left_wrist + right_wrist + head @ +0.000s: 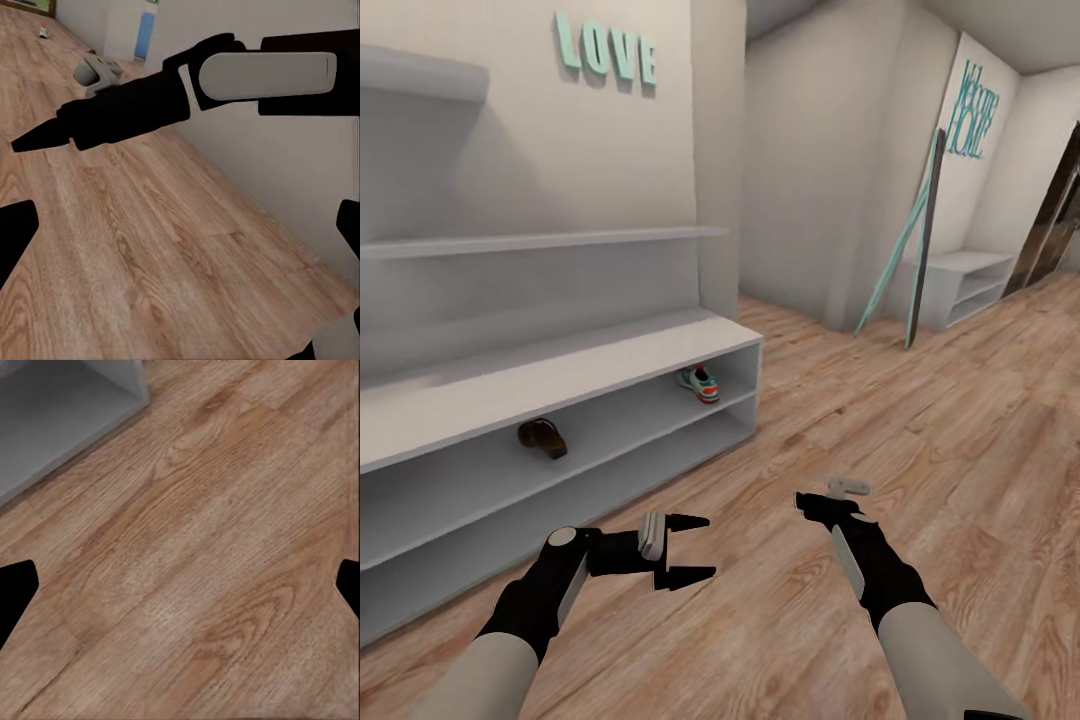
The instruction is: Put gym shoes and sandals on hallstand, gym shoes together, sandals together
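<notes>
One gym shoe (700,383) and one sandal (543,437) sit inside the hallstand (560,370), both in its upper open shelf row, well apart. Two wall shelves (540,242) hang above the hallstand. Two grippers show.

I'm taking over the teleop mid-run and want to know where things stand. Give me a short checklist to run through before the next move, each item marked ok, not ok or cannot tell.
1. Left gripper open and empty: ok.
2. Right gripper empty: ok, bare floor shows between its fingertips.
3. A sandal on the hallstand, upper open shelf: ok.
4. A gym shoe on that same shelf, near its right end: ok.
5. Each resting next to its partner: not ok, I see one of each, with no partner beside it.
6. Where the other gym shoe and sandal lie: cannot tell.
</notes>
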{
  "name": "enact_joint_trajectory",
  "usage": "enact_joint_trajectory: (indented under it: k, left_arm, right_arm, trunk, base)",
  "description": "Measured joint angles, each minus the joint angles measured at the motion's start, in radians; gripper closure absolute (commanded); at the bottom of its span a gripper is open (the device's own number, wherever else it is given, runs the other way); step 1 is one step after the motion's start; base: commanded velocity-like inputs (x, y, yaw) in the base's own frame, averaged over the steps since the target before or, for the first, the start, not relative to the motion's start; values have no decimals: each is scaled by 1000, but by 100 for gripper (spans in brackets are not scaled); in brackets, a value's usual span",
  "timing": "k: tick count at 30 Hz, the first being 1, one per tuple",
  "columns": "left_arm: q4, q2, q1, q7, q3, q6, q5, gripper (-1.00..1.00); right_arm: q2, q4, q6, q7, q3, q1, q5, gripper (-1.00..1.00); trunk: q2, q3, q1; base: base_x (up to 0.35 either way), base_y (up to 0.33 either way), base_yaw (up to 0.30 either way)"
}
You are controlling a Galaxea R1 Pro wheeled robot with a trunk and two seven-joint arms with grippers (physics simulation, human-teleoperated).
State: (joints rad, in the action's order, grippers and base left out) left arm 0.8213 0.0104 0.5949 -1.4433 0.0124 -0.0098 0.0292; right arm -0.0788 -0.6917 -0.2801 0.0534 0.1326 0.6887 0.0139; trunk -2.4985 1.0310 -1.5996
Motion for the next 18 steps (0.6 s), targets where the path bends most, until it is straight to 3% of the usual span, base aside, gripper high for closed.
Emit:
enact_joint_trajectory:
  k: [5, 18]
  left_arm:
    - [0, 0, 0, 1, 0, 0, 1, -100]
    - [0, 0, 0, 1, 0, 0, 1, -100]
  right_arm:
    - [0, 0, 0, 0, 0, 0, 0, -100]
    - [0, 0, 0, 0, 0, 0, 0, -100]
  trunk:
    - [0, -2, 0]
    - [0, -7, 1]
  base:
    - [117, 0, -290]
    - [334, 0, -290]
